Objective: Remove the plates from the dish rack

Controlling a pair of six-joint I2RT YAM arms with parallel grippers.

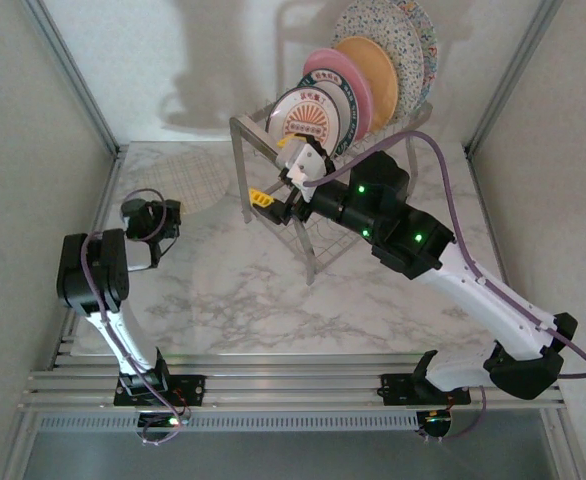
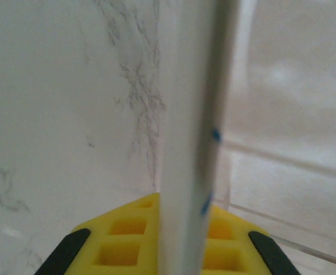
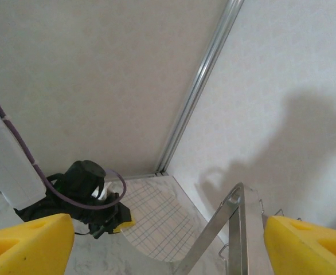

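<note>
the left claw (image 1: pixel 165 207) is closed on the rim of a grid-patterned plate (image 1: pixel 189 177) at the far left of the marble worktop (image 1: pixel 243 290). in the left wrist view the plate's pale edge runs upright between the yellow fingers (image 2: pixel 122 235). whether the plate lies flat on the worktop or is held a little above it is hard to say from these angles.

the right claw (image 1: pixel 276 172) stands wide open with nothing in it, at the front left corner of the dish rack (image 1: pixel 239 170), just beside its tubular post.

the rack's upper tier carries a row of plates on edge. the sunburst plate (image 1: pixel 308 118) is at the front, then the pink plate (image 1: pixel 358 80) and the orange plate (image 1: pixel 373 70). the speckled plates (image 1: pixel 408 40) stand at the back.
</note>
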